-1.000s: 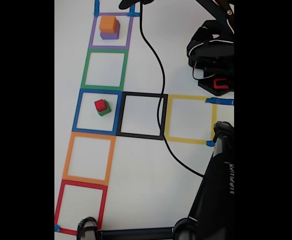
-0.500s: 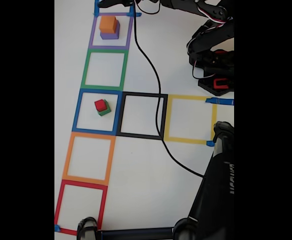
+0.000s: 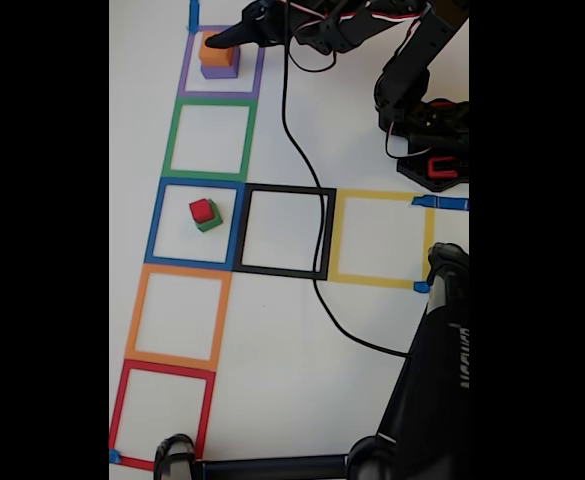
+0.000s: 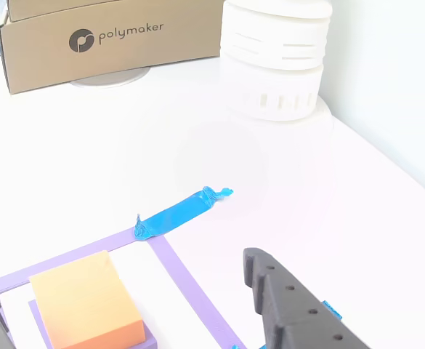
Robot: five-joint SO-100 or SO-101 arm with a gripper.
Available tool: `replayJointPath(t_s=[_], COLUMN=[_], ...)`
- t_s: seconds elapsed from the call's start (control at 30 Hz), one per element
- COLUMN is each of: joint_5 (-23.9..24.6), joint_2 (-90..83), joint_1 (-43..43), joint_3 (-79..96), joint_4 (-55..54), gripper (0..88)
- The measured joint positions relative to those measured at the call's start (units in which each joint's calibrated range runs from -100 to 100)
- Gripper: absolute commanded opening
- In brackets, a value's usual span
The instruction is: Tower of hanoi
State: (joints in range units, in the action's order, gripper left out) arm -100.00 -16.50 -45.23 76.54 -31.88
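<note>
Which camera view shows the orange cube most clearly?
The other view: the orange cube is large and close there, resting on a purple block, with the jaws on either side of it. In the fixed view the orange cube is small, and the gripper partly covers it.

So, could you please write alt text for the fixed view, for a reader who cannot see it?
A black robot arm reaches its pincer to an orange cube stacked on a purple cube in the purple taped square. Two squares along, a red cube sits on a green cube in the blue square.
</note>
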Motion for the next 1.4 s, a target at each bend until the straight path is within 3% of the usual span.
replayJointPath(t_s=[0.57, 1.4], joint_5=[0.0, 0.0], joint_2=[20.2, 35.5], joint_1=[-0.4, 5.5], joint_3=[0.4, -9.0], joint_4=[-21.4, -28.9], gripper=[42.8, 41.0])
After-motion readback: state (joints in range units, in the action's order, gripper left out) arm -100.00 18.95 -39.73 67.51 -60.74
